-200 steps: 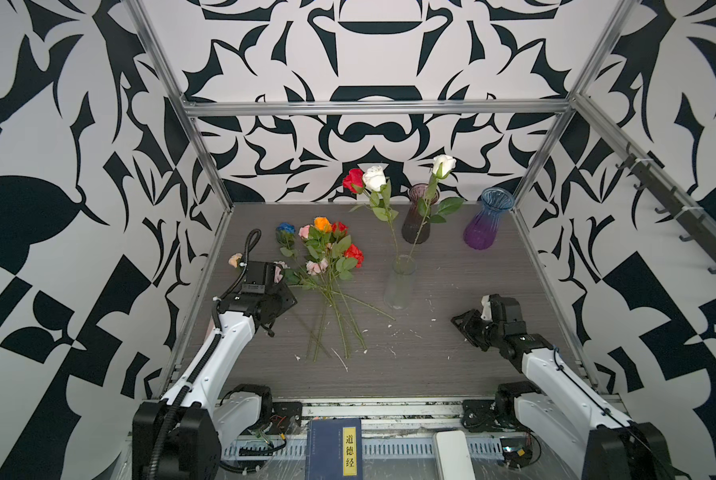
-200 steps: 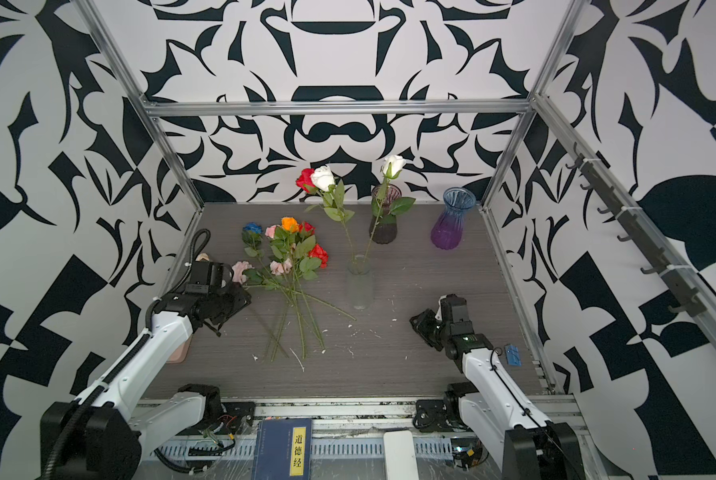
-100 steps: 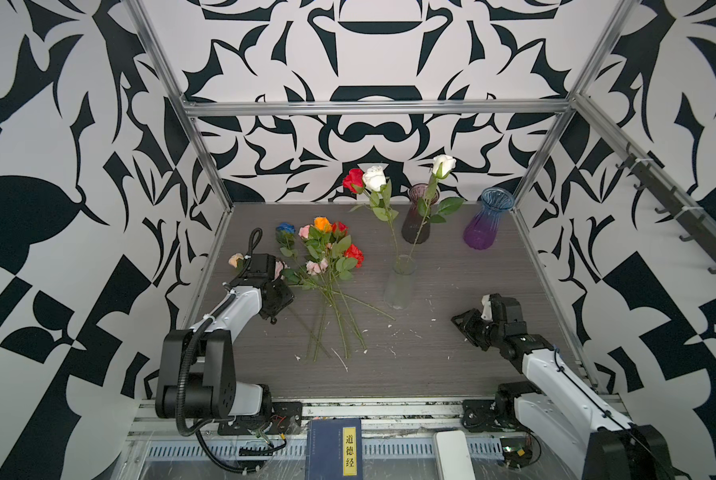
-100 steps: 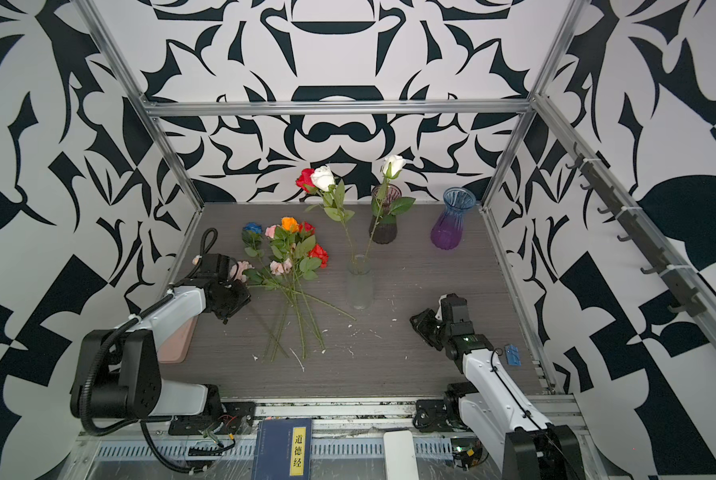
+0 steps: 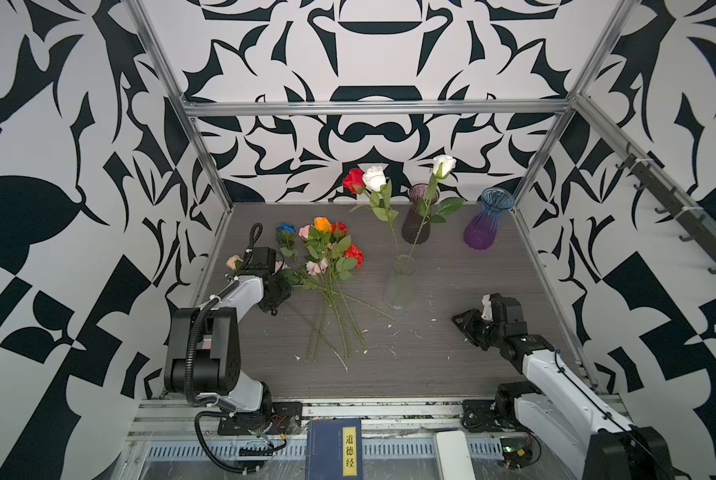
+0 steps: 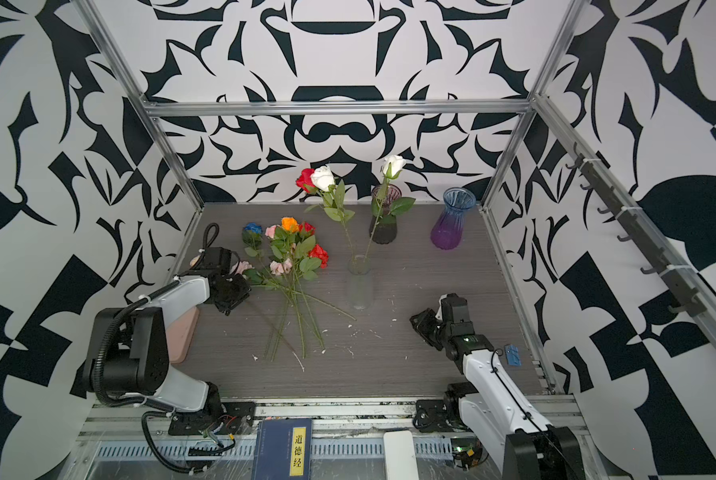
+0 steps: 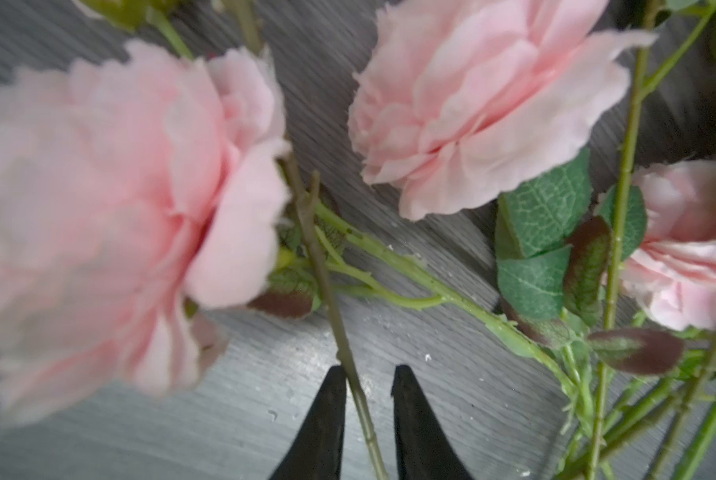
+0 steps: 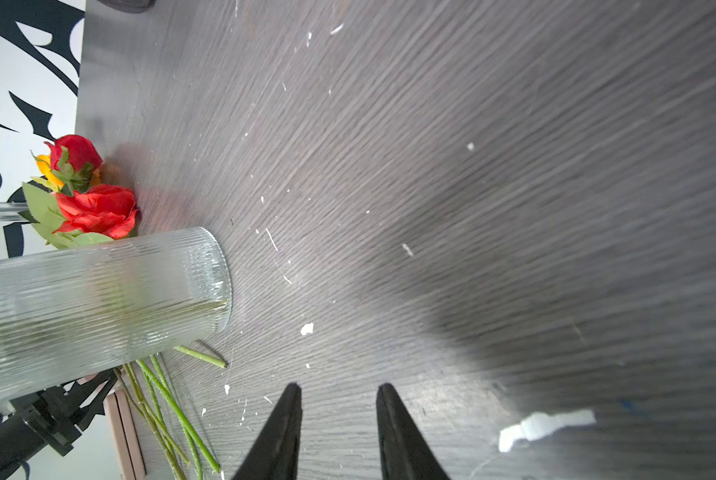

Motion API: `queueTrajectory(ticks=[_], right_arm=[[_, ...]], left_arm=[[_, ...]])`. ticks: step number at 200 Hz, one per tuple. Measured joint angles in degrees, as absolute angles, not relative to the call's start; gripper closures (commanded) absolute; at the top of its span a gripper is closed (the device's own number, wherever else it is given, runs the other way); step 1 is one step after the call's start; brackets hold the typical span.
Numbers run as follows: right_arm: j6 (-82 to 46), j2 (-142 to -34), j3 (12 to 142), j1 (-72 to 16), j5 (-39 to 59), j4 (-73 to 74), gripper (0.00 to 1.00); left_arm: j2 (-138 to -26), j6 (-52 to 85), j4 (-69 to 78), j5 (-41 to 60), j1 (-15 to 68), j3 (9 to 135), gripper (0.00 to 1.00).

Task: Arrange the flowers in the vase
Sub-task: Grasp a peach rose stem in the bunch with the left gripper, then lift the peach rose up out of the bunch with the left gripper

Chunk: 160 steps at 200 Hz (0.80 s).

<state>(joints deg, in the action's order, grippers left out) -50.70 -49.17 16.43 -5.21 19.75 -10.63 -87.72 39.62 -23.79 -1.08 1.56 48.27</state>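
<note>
Several flowers (image 5: 327, 266) (image 6: 293, 257) lie in a pile on the left of the grey table, blooms to the back. A clear ribbed vase (image 5: 400, 282) (image 6: 360, 286) (image 8: 98, 307) stands mid-table with a red rose and two white roses (image 5: 375, 178) in it. My left gripper (image 5: 274, 305) (image 6: 228, 305) (image 7: 368, 370) is low at the pile's left edge. Its jaws stand narrowly apart around the thin stem (image 7: 335, 316) of a peach bloom; the stem touches one finger only. My right gripper (image 5: 462, 322) (image 6: 418, 320) (image 8: 337, 388) is open and empty, right of the vase.
A dark vase (image 5: 416, 216) and a blue-purple vase (image 5: 487, 220) stand at the back. A peach bloom (image 5: 233, 262) lies by the left wall. A pink block (image 6: 181, 332) sits under the left arm. A small blue piece (image 6: 513, 354) lies at the right edge. White scraps dot the table.
The left arm has folded up, its elbow link now standing upright near its base, while its gripper stays at the pile's left edge. The right arm has not moved.
</note>
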Motion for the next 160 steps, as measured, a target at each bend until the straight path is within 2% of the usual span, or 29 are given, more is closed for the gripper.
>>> queueTrajectory(ticks=[21, 33, 96, 160], right_arm=[[-50.7, -49.08, 16.43, -5.21, 19.75, -10.63, 0.65], [-50.7, -49.06, 16.43, -5.21, 19.75, -10.63, 0.66], [-50.7, -48.77, 16.43, -5.21, 19.73, -10.63, 0.66], [-50.7, -48.8, 16.43, -5.21, 19.7, -10.63, 0.65]], left_arm=[[-87.72, 39.66, -23.66, -0.71, 1.04, 48.27, 0.9], [-87.72, 40.25, -23.35, -0.05, 0.58, 48.27, 1.0], [-84.88, 40.32, -24.71, 3.92, -2.28, 49.3, 1.0], [-68.6, 42.02, -26.35, 5.23, -0.27, 58.76, 1.0]])
